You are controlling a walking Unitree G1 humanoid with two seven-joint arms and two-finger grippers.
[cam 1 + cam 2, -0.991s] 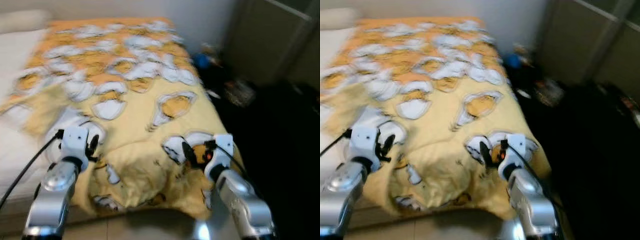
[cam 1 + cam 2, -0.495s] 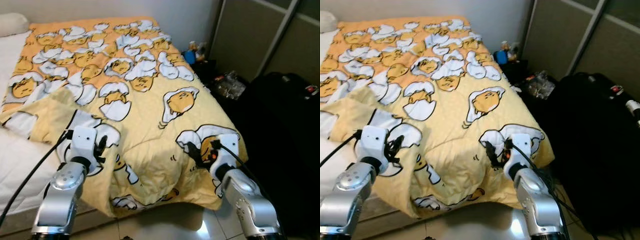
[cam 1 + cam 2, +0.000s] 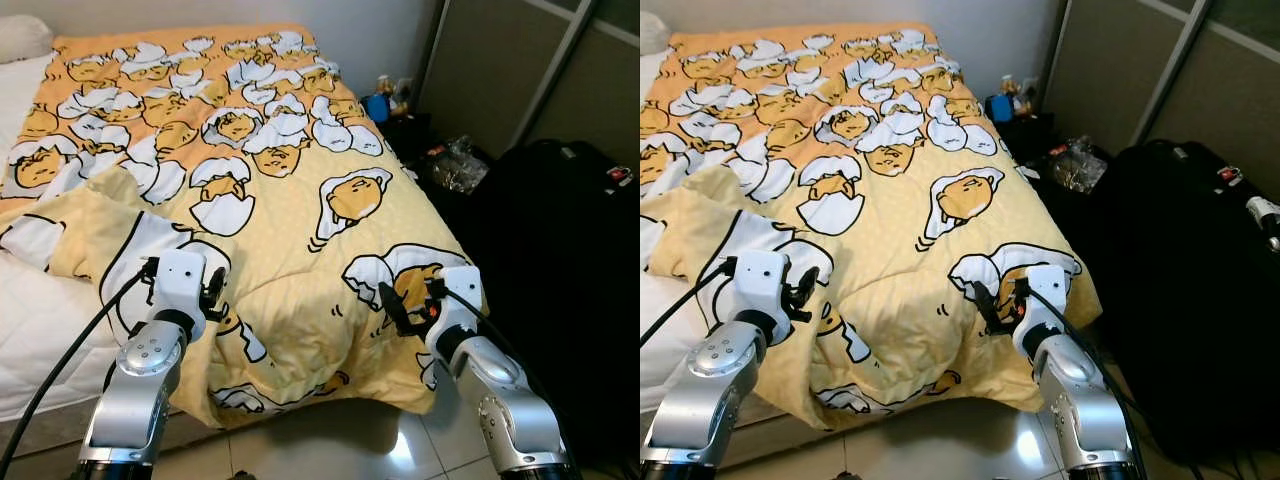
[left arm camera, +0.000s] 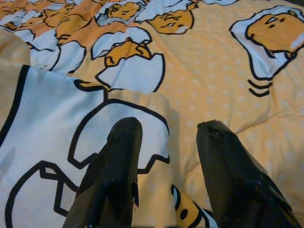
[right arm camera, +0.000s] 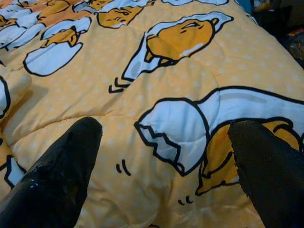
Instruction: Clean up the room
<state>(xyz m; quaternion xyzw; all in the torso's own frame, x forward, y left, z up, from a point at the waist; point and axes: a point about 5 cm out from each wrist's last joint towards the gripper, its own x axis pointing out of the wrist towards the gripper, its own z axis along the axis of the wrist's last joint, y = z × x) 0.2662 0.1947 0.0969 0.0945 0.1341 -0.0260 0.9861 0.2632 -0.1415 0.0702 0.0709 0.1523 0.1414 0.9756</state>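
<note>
Yellow blanket (image 3: 300, 230) under spread fingers (image 5: 61, 166)

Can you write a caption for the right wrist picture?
Right gripper, fingers spread wide, poised over the yellow egg-cartoon blanket.

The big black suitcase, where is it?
The black suitcase stands on the floor on the robot's right, beside the bed's yellow egg-print blanket and in front of the sliding closet door.
</note>
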